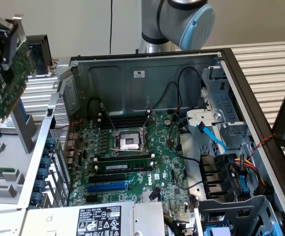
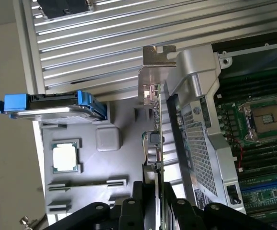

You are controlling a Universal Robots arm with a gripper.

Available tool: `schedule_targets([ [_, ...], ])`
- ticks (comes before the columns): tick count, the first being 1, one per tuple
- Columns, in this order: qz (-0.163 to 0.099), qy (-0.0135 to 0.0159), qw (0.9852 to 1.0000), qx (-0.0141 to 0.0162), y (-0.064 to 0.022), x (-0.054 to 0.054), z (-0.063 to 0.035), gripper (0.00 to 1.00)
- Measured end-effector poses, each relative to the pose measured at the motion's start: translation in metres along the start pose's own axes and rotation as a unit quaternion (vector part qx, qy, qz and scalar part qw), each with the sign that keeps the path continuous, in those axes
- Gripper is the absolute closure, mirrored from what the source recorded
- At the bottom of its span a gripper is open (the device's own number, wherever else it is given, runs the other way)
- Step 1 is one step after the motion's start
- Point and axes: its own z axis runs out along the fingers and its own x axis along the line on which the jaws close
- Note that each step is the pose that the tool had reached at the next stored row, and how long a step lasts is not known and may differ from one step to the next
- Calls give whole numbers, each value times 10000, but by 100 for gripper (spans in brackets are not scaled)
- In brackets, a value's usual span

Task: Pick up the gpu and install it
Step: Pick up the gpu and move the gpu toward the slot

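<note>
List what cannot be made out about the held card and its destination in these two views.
- Exterior view: the gripper is cut off by the picture's left edge. The gpu shows one green face, and its other face is turned away.
- Wrist view: the gpu is edge-on, so both faces are hidden.
- Exterior view: the near edge of the motherboard is hidden behind the power supply.

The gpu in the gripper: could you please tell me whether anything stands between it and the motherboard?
Yes. The gripper holds the gpu outside the case, on the exterior view's left, so the perforated rear wall stands between it and the motherboard. The blue slot itself looks empty.
</note>
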Motion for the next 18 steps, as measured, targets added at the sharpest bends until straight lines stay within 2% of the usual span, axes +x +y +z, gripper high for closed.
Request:
schedule_targets([
  [6,1,9,10000,2,41,-207,-269,73],
  [9,3,24,10000,6,61,-321,-400,73],
  [12,6,50,10000,12,79,-422,-504,73],
  [18,16,132,9999,32,108,-616,-645,73],
])
